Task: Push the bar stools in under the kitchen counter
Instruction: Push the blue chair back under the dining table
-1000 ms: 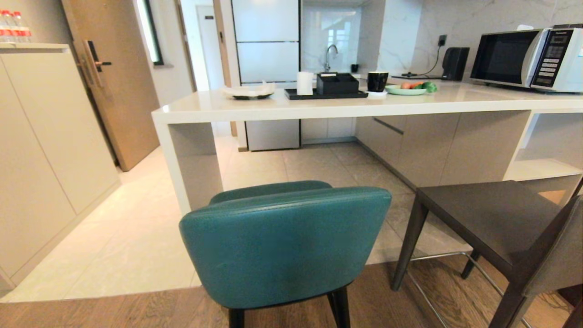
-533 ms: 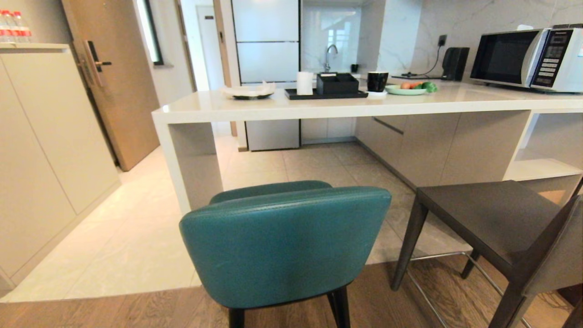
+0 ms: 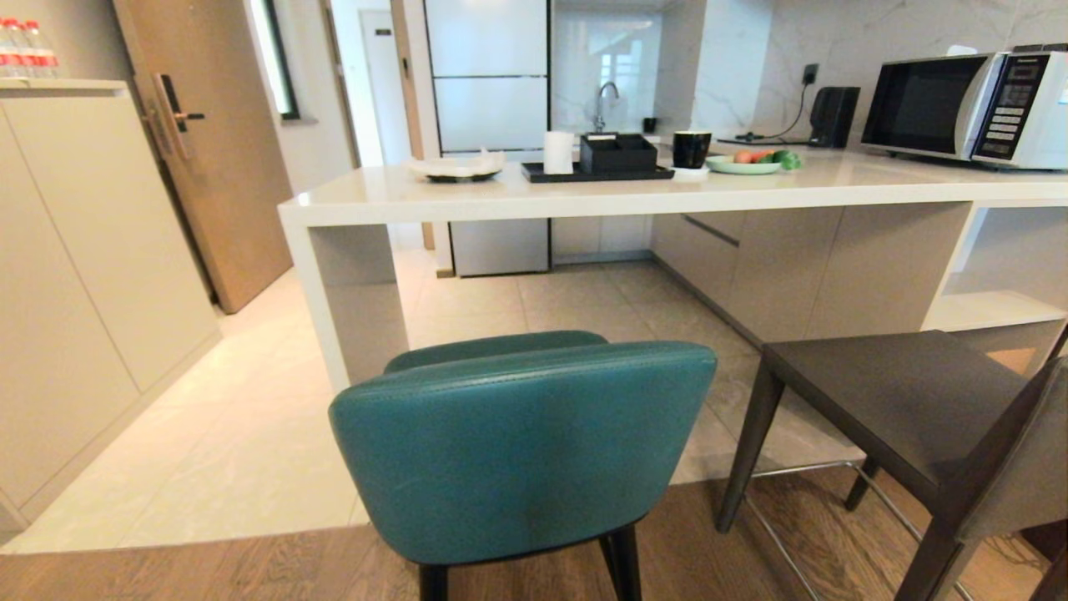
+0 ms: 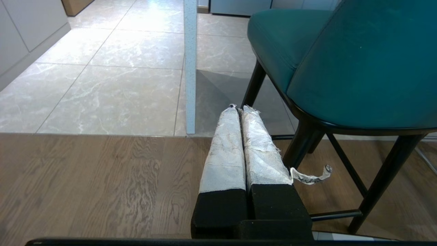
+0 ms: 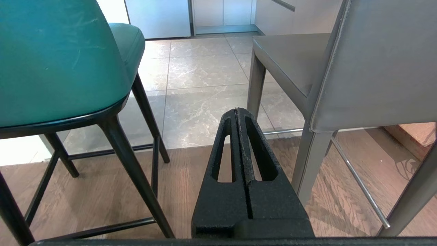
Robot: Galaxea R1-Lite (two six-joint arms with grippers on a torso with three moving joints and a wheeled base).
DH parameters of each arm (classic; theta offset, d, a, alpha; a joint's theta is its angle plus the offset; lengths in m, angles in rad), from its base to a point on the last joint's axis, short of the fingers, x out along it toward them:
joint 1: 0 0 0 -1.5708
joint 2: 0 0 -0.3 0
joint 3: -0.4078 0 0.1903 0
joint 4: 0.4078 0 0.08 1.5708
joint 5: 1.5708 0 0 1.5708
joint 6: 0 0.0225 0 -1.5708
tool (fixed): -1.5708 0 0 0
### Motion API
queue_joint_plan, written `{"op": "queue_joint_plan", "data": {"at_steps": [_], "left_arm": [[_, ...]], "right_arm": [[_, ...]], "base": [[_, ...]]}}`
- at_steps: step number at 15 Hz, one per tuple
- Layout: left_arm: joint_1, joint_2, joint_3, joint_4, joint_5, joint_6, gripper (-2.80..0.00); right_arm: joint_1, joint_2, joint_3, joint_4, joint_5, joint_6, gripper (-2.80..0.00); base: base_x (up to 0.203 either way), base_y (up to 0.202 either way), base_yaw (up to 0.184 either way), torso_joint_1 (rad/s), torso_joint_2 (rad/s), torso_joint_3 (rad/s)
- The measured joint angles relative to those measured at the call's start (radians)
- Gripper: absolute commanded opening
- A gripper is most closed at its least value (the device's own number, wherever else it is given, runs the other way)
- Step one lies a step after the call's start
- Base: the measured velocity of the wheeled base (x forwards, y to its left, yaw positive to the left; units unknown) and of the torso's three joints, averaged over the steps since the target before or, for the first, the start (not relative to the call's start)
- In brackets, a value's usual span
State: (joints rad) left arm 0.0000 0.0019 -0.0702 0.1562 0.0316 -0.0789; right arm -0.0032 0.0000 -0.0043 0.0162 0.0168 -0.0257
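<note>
Since nothing differs between the head view a second ago and the same view now, the push has not begun: both stools stand out from the counter (image 3: 534,194), their backs toward the robot. From the head camera the teal stool (image 3: 521,451) sits at about 6 o'clock of the counter's open bay, its seat short of the slab edge; the grey stool (image 3: 918,417) is at 4 o'clock, angled, its seat also clear of the top. Neither arm shows here. My reading is that the whole job remains, and the teal one looks the nearer first target.

On the counter rest a tray (image 3: 596,173), a cup (image 3: 692,148), a plate (image 3: 743,165) and, at 2 o'clock, a microwave (image 3: 959,107). A door (image 3: 209,150) stands at 10 o'clock, with cabinets (image 3: 75,275) at 9.

From the left wrist, the left gripper (image 4: 239,110) is clenched on nothing, its taped fingers (image 4: 225,143) pressed together, low beside the teal stool's black legs (image 4: 254,85) without touching.

From the right wrist, the right gripper (image 5: 238,111) is likewise closed and empty, pointing into the gap between the two stools.

Underfoot, wood planks (image 5: 102,191) give way to glossy stone tile (image 4: 119,68) just ahead; that seam may catch thin legs as they slide.
</note>
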Motion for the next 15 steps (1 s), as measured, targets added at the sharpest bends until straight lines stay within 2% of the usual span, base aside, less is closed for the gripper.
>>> {"op": "queue_joint_plan", "data": {"at_steps": [7,10,13,15], "left_arm": [[0.001,0.0,-0.001,-0.005,0.004,-0.011,-2.8],[0.002,0.028,-0.089,-0.017,0.014,-0.046,-2.8],[-0.006,0.21,-0.178,-0.087,0.007,-0.054,-2.8],[-0.041,0.373,-0.214,-0.153,-0.022,-0.036,-2.8]], "right_arm": [[-0.001,0.0,0.0,0.0,-0.009,-0.01,-2.8],[0.0,0.047,-0.074,0.049,0.006,-0.011,-2.8],[0.004,0.222,-0.164,0.0,0.029,0.015,-2.8],[0.005,0.398,-0.195,-0.122,0.044,0.019,-2.8]], "base": [[0.0,0.0,0.0,0.0,0.0,0.0],[0.0,0.0,0.0,0.0,0.0,0.0],[0.0,0.0,0.0,0.0,0.0,0.0],[0.0,0.0,0.0,0.0,0.0,0.0]]}}
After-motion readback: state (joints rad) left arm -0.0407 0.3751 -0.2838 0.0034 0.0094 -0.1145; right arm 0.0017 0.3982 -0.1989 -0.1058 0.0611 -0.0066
